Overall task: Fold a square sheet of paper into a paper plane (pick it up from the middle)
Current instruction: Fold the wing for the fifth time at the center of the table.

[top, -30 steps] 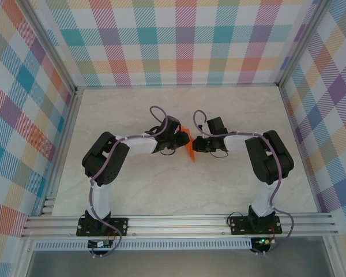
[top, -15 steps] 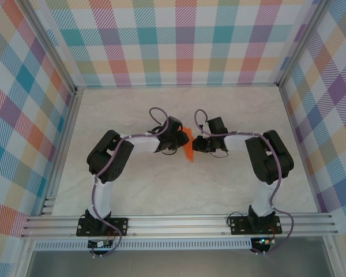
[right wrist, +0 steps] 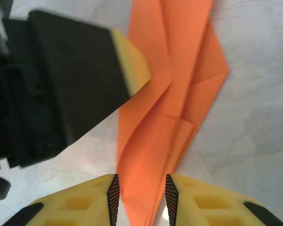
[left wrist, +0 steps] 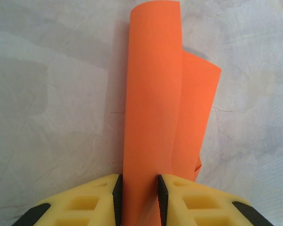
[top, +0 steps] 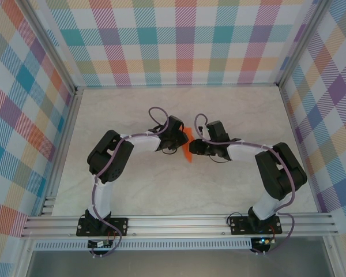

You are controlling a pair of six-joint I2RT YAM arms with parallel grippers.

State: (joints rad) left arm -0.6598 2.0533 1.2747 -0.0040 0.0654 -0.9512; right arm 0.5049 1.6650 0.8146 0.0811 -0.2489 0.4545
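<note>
Two arms meet at the middle of the tabletop [top: 236,109] over the part-folded paper plane [top: 186,151]. It is pinched by the narrowly set left gripper [left wrist: 137,184]. The right gripper [right wrist: 139,188] is parted loosely around its tail. Creasing seems to be in hand, so a firm pinch along the fold is called for next.

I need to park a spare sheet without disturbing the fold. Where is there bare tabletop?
Bare table runs along the back wall; another patch lies between the left arm base and right arm base, nearer than the paper plane. Crowded: the centre, where the left end effector and right end effector meet at it.
</note>
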